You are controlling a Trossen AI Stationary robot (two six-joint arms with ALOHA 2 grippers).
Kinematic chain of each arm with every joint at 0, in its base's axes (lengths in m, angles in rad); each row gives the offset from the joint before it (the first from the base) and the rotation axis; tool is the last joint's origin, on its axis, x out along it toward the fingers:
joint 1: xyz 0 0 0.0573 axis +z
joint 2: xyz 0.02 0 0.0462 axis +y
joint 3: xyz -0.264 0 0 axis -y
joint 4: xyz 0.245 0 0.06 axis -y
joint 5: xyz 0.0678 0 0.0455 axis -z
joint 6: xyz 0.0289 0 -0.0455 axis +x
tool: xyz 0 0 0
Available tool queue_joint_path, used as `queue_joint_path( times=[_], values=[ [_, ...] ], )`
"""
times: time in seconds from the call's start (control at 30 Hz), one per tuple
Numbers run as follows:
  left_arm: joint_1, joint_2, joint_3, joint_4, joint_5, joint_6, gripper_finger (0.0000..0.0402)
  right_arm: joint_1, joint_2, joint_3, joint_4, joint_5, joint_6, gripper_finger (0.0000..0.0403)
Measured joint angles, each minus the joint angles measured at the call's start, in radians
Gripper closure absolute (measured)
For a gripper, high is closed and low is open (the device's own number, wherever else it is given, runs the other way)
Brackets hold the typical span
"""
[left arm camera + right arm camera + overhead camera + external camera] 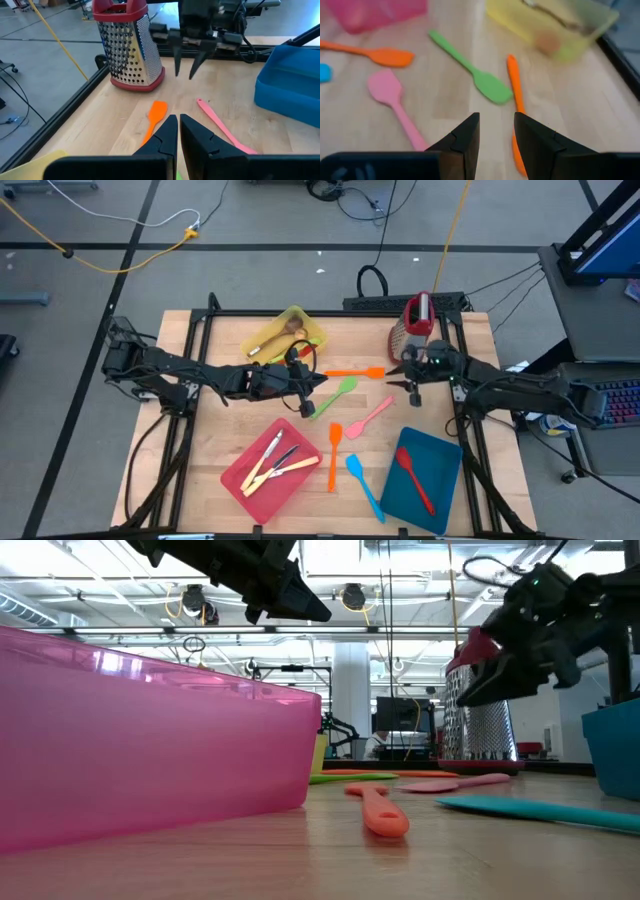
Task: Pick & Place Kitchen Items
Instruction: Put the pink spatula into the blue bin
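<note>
Several utensils lie flat on the wooden table: an orange spatula (355, 372), a green spatula (338, 393), a pink spatula (370, 418), a second orange spatula (334, 455) and a blue spatula (365, 487). My left gripper (322, 381) hangs above the first orange spatula's handle end, fingers nearly together and empty; it also shows in the left wrist view (177, 122). My right gripper (396, 376) is open and empty, raised beside the first orange spatula's blade end (516, 150). The green spatula (470, 70) and the pink spatula (395, 102) lie ahead of it.
A yellow tray (300, 320) at the back holds wooden spoons. A pink-red tray (245, 480) at the front holds pale-handled cutlery. A blue tray (440, 455) at the front right holds a red spoon (413, 478). A metal grater with a red handle (417, 322) stands behind my right gripper.
</note>
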Motion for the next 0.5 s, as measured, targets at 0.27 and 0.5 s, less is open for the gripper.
queue_joint_path(
  times=[0.27, 0.5],
  values=[
    [0.001, 0.000, 0.000, 0.000, 0.000, 0.018, 0.0376, -0.026, 0.147, -0.049, 0.007, -0.055, -0.106, 0.0289],
    [0.002, 0.000, 0.000, -0.001, 0.000, 0.020, 0.0376, -0.025, 0.208, -0.055, 0.041, -0.159, -0.135, 0.0289]
  ],
)
